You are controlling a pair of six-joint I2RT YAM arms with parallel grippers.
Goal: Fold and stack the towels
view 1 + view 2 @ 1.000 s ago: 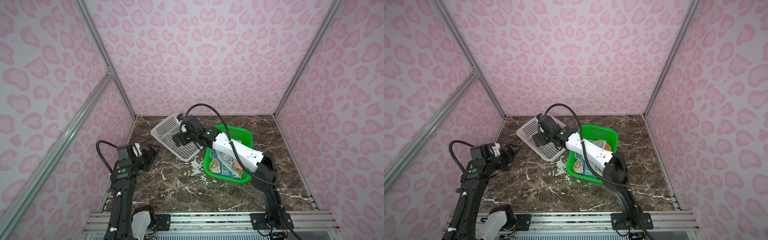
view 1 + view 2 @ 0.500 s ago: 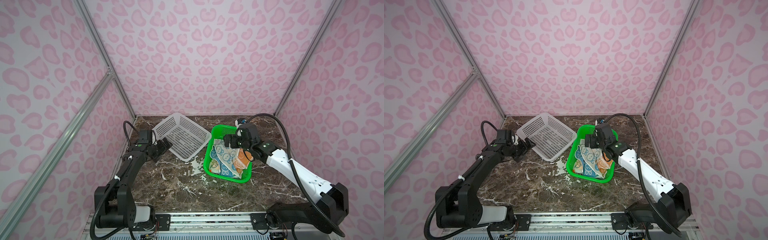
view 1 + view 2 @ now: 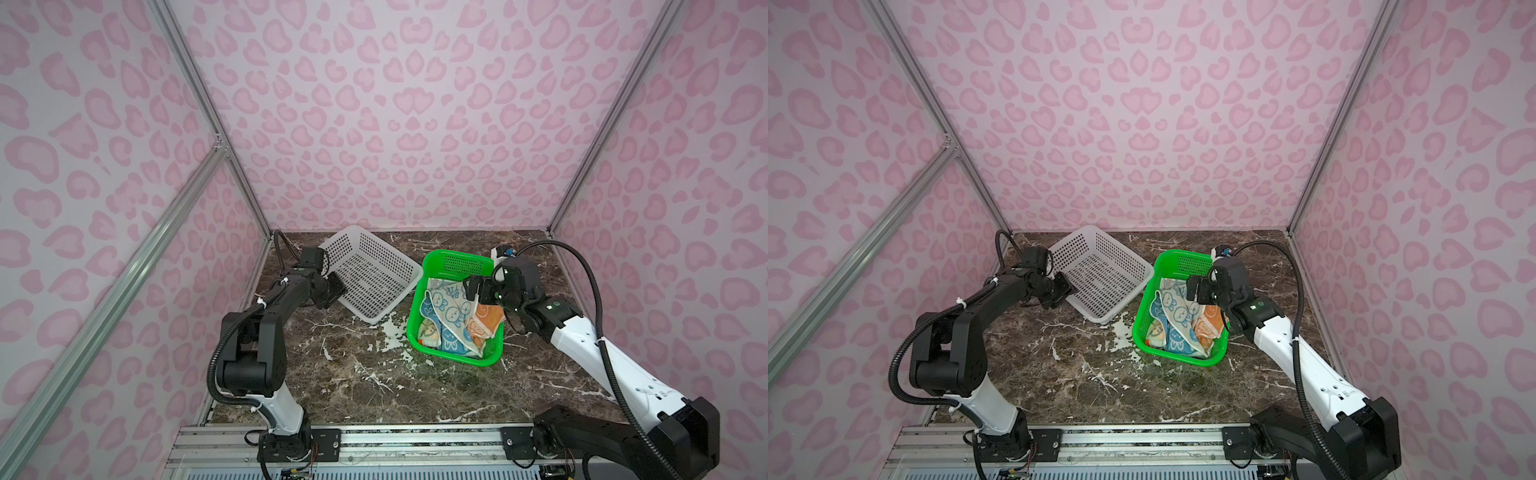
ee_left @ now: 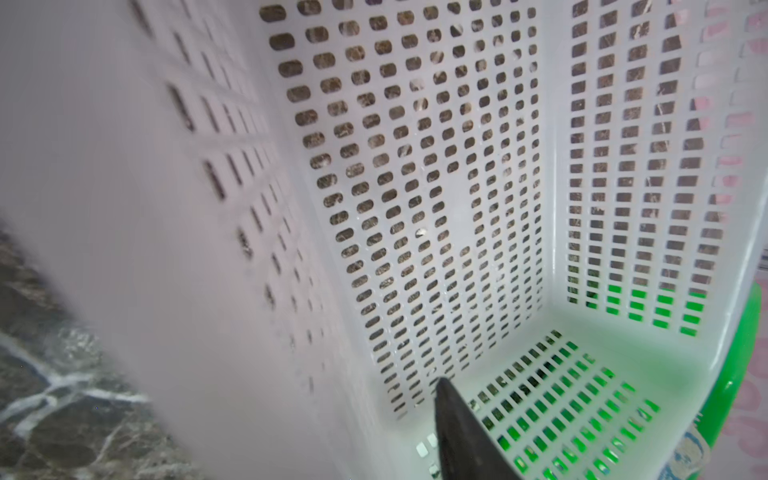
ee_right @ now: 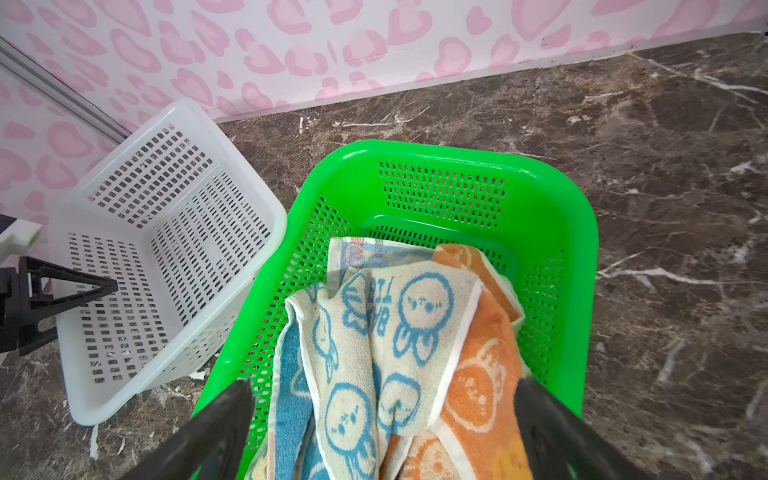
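Observation:
The towels (image 3: 446, 316) (image 3: 1177, 320) lie crumpled in the green basket (image 3: 457, 360) (image 3: 1177, 360). In the right wrist view a cream towel (image 5: 386, 332) with blue bunnies lies on top, with an orange one (image 5: 478, 374) and a blue one (image 5: 286, 395) beside it. My right gripper (image 3: 478, 291) (image 3: 1198, 291) (image 5: 386, 419) hangs open just above them, holding nothing. My left gripper (image 3: 332, 289) (image 3: 1065, 291) straddles the white basket's (image 3: 374, 274) (image 3: 1100, 274) left wall. One finger (image 4: 461, 436) is inside the basket and the other is hidden behind the wall.
The white basket (image 4: 415, 166) (image 5: 166, 232) is empty and sits skewed at the back left, one corner close to the green basket's rim (image 5: 457, 151). Pink patterned walls close in three sides. The dark marble table (image 3: 374, 382) has white scuffs in front.
My right arm has swung from over the white basket to above the towels in the green basket. My left gripper has reached forward onto the white basket's wall, and its jaws have narrowed.

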